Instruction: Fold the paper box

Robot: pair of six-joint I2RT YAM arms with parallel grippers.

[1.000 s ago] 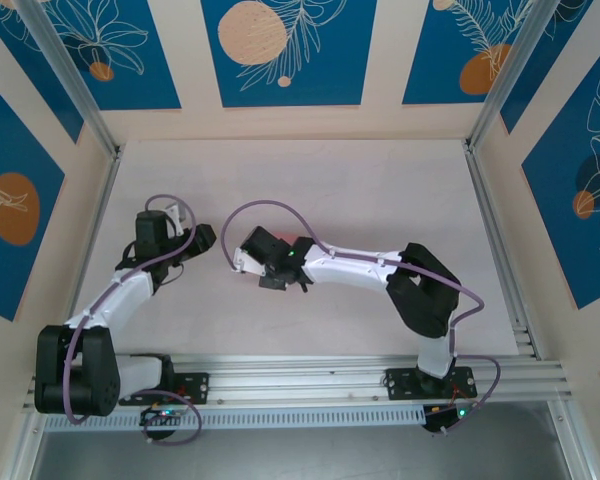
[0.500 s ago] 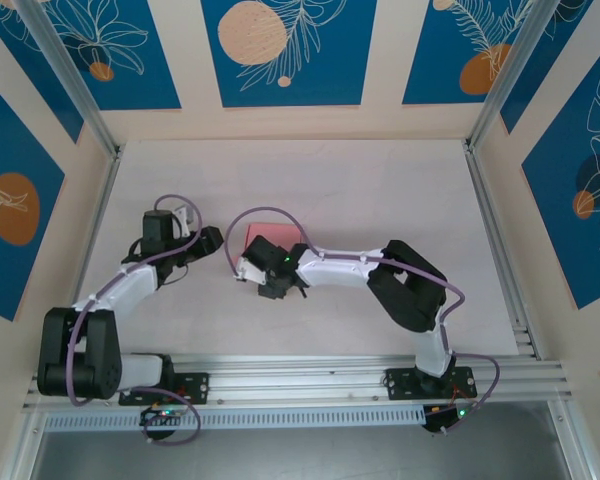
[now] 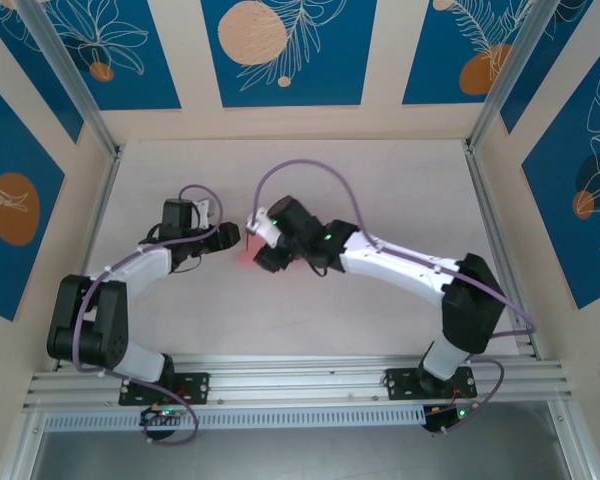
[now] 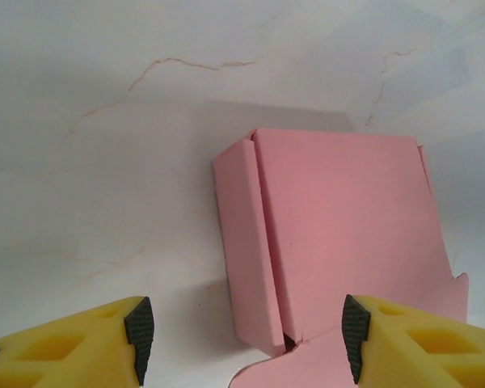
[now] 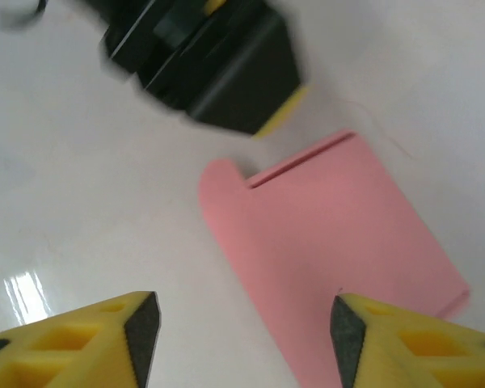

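Bright, even light throughout. Right wrist view: glare on the glossy white tabletop (image 5: 23, 293) lower left, motion blur upper left.

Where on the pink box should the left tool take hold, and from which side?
Probably on the narrow side wall at the left of the box, coming straight in from the left tool. The box runs lengthwise away from it, and its open fingers straddle that side wall. Avoid the loose flap; it would likely bend.

White bench (image 3: 380, 180), faintly cracked; blue panels (image 3: 320, 70) with orange discs (image 3: 252, 32) line its far edge and sides.
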